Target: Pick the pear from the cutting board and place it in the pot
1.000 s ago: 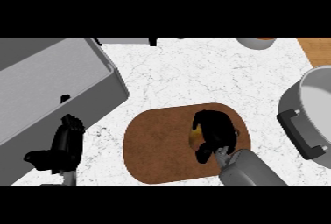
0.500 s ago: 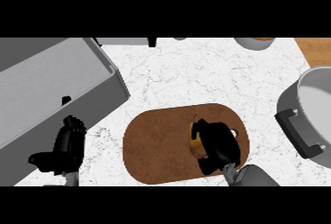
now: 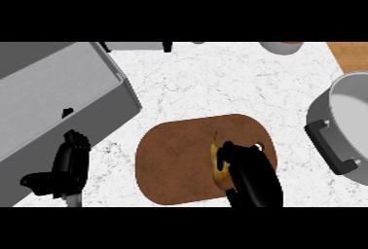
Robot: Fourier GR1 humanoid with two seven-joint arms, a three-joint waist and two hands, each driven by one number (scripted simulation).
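A brown oval cutting board (image 3: 176,160) lies on the marble counter in the head view. The yellow pear (image 3: 218,163) sits on its right half, mostly hidden. My right hand (image 3: 251,175) covers it from the right, fingers curled round it. The grey pot (image 3: 352,116) with a black handle (image 3: 327,148) stands at the right edge, partly cut off. At the lower left my left hand (image 3: 64,168) rests open, fingers up, away from the board.
A large grey box-like appliance (image 3: 50,97) fills the upper left. A small bowl (image 3: 280,46) shows at the top edge and a wooden surface (image 3: 352,53) at the top right corner. Bare marble lies between the board and the pot.
My right hand has drawn back toward the lower edge and closed further over the pear. The view has shifted slightly. The left hand has stayed in place.
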